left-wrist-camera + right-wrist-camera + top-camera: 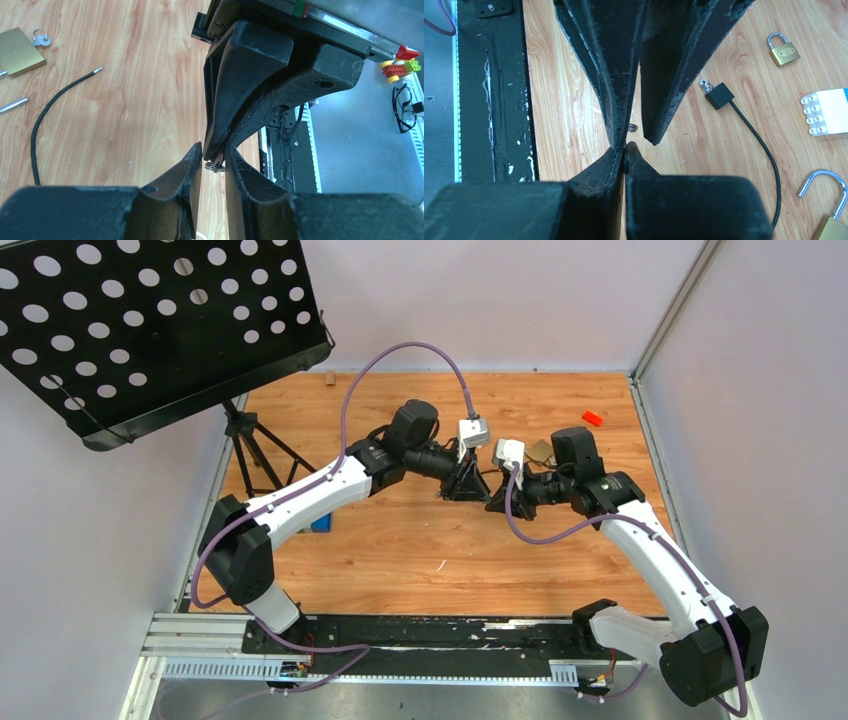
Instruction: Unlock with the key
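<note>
Above the middle of the table my two grippers meet tip to tip. The right gripper (625,146) is shut on the key (216,166), a tiny grey metal piece with a wire ring that pokes out below its tips. The left gripper (214,150) is open by a narrow gap, one finger on each side of the key and the right gripper's tips. In the right wrist view only the ring (633,127) shows between the left fingers (659,100). An open brass padlock (831,220) lies at the lower right, and a small shut one (783,50) farther off.
A black cable with a blocky end (720,96) lies on the wood beside the padlocks. A white and blue brick (829,112) sits near them, and a red block (592,418) at the back. A perforated music stand (150,320) on a tripod (250,445) overhangs the far left.
</note>
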Tool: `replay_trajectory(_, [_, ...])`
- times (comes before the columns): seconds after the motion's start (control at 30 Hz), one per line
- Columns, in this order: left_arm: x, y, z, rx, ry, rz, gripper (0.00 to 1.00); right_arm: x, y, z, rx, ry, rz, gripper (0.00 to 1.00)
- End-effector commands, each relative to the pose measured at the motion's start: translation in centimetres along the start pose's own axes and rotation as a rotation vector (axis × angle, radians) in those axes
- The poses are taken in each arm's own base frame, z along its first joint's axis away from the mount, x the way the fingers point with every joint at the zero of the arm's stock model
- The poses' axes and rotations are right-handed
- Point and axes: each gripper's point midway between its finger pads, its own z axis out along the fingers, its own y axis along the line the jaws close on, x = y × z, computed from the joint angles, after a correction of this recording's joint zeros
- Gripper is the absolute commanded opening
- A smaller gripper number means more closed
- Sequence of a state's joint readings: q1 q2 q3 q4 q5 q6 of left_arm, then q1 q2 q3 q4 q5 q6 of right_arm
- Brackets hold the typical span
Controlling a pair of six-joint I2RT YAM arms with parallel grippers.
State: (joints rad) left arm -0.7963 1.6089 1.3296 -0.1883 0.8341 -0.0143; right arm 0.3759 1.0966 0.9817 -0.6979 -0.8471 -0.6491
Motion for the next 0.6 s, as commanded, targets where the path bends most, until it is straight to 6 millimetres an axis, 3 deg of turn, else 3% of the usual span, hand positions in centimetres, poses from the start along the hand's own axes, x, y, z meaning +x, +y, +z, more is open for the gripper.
replay_trajectory(0.0, [-1.01,-0.69,-0.01,0.037,-0.012,0.054,0.30,-1.55,-0.06,-0.41,0.008,-0.053,-0.039,0.00])
replay_trajectory(0.23, [-0.75,-0.77,0.03,0.043,-0.002,0.058,0.26,-1.56,-0.15,-0.34,0.007,-0.052,-0.032,0.00])
replay_trajectory(0.57, [-0.68,-0.68,0.17,0.047,0.006,0.060,0.10,-1.57,-0.22,-0.31,0.009,-0.052,-0.030,0.00])
